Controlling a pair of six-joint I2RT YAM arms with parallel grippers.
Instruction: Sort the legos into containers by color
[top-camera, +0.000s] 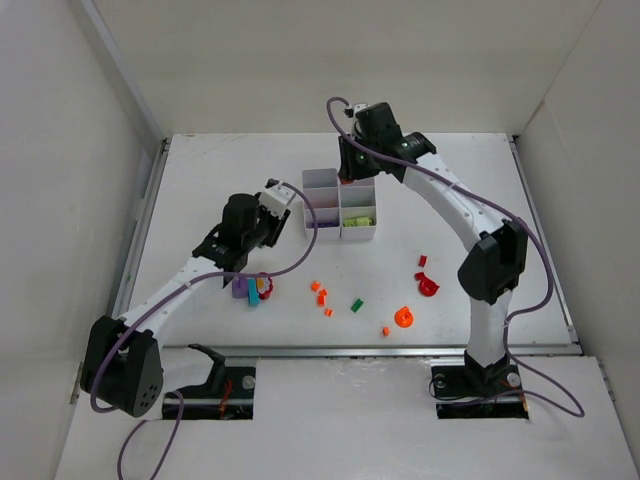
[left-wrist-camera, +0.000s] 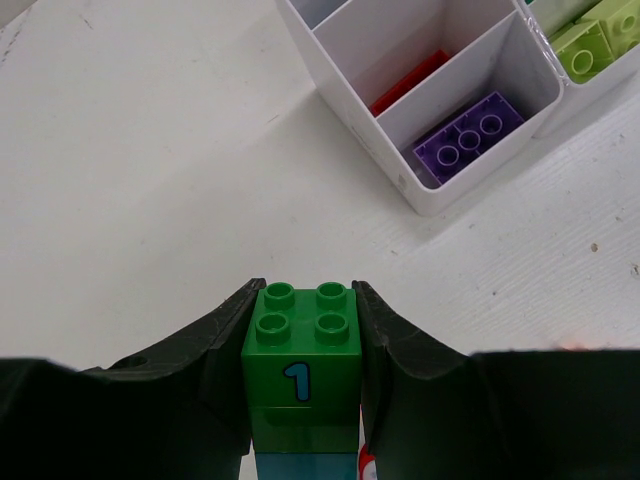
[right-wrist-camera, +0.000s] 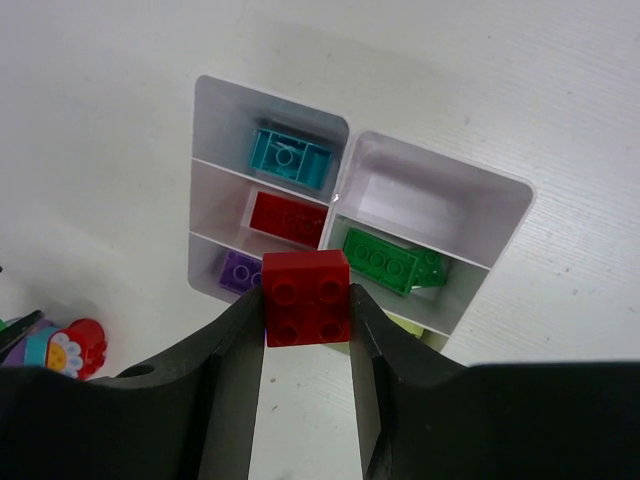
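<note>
My left gripper (left-wrist-camera: 306, 290) is shut on a dark green lego (left-wrist-camera: 303, 345) marked "1", with a teal piece (left-wrist-camera: 305, 466) stuck under it. It hangs just left of the white containers tray (left-wrist-camera: 400, 180), where a purple brick (left-wrist-camera: 468, 137), a red one (left-wrist-camera: 410, 82) and lime ones (left-wrist-camera: 590, 40) lie. My right gripper (right-wrist-camera: 307, 300) is shut on a square red lego (right-wrist-camera: 307, 297) above the tray (right-wrist-camera: 440, 185). Below it, separate compartments hold teal (right-wrist-camera: 292, 158), red (right-wrist-camera: 288, 217), green (right-wrist-camera: 385, 262) and purple (right-wrist-camera: 238, 270) bricks. In the top view both grippers (top-camera: 296, 210) (top-camera: 350, 172) are at the tray (top-camera: 322, 180).
Loose legos lie on the table in front of the tray: an orange round piece (top-camera: 404, 318), red pieces (top-camera: 428, 284), a small green brick (top-camera: 356, 304), small orange bits (top-camera: 320, 292), and a purple, teal and red cluster (top-camera: 252, 289) under the left arm.
</note>
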